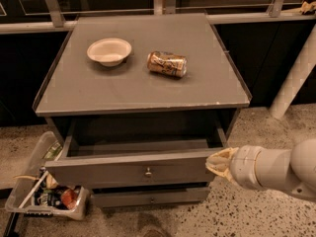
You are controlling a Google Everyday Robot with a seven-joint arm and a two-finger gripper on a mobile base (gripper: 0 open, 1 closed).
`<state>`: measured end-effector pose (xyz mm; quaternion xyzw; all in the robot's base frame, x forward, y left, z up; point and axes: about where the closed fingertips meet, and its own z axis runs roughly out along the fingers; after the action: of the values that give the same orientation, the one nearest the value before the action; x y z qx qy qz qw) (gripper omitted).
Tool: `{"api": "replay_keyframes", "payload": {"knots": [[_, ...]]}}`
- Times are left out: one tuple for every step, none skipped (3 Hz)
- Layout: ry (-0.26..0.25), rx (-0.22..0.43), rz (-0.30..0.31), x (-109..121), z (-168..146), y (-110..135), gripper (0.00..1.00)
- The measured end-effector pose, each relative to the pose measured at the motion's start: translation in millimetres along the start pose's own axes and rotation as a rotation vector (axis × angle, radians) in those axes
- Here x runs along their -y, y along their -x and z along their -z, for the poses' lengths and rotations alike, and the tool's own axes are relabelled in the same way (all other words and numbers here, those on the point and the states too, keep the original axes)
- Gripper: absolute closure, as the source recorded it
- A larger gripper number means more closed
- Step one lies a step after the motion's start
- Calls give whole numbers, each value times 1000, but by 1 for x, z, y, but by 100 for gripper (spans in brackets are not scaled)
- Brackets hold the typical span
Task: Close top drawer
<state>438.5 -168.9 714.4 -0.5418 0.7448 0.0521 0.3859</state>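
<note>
Gripper (213, 163), pale yellow at its tip, sits at the right end of the top drawer's front panel, touching it or just beside it; whether it is open or closed I cannot tell, and nothing can be seen in its hold. Behind it the thick white arm (276, 169) runs off to the right edge of the view.

The top drawer (113, 172) is pulled out toward the near side, well clear of the cabinet's body. It is wide and shallow, dull grey, with a flat front and one small round metal knob (148, 172) at the centre; its inside lies in shadow. Below it a similar grey drawer front (173, 196) sits further back.

On the flat grey cabinet top (138, 90) a white bowl (109, 51) stands upright at the left, and a gold-brown can (167, 63) lies on its side just right of it, the two apart.

The floor (247, 216) is speckled stone. A clear plastic bin (29, 181) of packets lies tilted by the cabinet's near left corner. A white post (296, 73) slants at the right, and a pale rail (29, 27) crosses the dark far wall
</note>
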Motion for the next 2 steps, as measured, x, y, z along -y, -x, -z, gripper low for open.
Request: {"api": "replay_keyframes", "payload": {"knots": [[46, -33, 4, -16, -7, -7, 100], [25, -25, 12, -9, -2, -1, 100]]}}
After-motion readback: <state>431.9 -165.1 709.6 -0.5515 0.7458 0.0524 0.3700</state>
